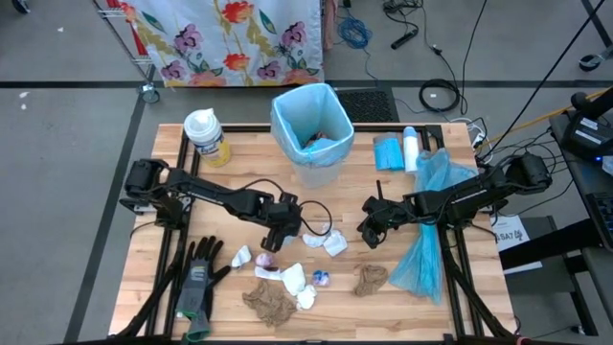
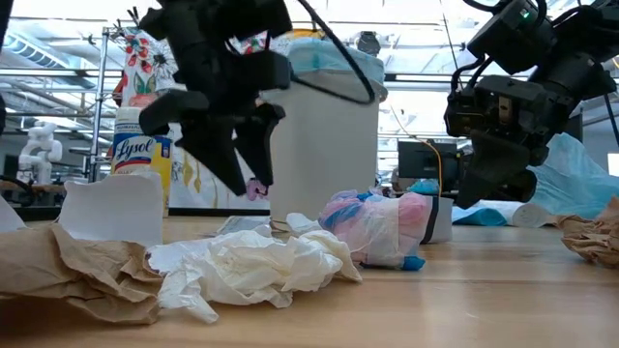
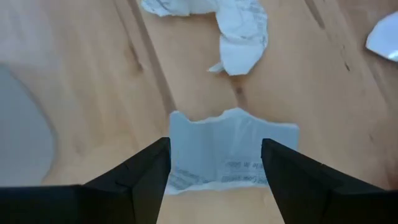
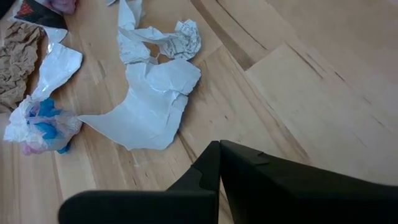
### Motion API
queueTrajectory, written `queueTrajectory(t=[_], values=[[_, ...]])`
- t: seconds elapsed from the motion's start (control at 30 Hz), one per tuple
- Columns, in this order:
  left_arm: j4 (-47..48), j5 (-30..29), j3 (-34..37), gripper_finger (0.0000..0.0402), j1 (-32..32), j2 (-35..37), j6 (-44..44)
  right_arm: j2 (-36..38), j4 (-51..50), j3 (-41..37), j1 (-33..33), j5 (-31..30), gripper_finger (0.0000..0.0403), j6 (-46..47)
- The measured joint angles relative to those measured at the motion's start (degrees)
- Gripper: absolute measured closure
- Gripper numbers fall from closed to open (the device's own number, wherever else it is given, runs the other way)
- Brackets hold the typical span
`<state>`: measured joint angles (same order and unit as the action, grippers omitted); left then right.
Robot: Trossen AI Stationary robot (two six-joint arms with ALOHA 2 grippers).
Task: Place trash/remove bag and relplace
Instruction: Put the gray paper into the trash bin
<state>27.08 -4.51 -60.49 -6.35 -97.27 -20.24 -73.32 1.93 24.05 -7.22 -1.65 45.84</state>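
The left gripper (image 3: 214, 171) was held open just above a flat white scrap (image 3: 233, 155) of the trash on the table (image 3: 81, 81), probably for grasping, while the right gripper (image 4: 219, 163) was kept shut nearby.

I see a Lysol canister (image 1: 207, 136) and a black-and-grey glove (image 1: 198, 278) on my desk (image 1: 239, 168), floral cloth (image 1: 230, 38) behind.
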Motion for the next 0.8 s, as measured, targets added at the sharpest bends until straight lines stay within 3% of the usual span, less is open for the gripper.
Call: queueTrajectory(t=[0.2,0.53,0.67,0.8], values=[[-2.7,-1.8,0.0,0.015,0.3,-3.8,0.4,0.0,0.0,0.0,0.0,-0.2,0.0403,0.0],[-3.4,6.1,-0.4,0.0162,1.2,-11.9,7.3,0.0,0.0,0.0,0.0,-0.3,0.0403,1.3],[-3.8,9.5,-0.6,0.0223,1.2,-13.8,13.5,0.0,0.0,0.0,0.0,-0.2,0.0403,1.3],[-3.7,10.7,-0.6,0.0333,0.9,-13.9,14.0,0.0,0.0,0.0,0.0,-0.2,0.0403,1.3]])
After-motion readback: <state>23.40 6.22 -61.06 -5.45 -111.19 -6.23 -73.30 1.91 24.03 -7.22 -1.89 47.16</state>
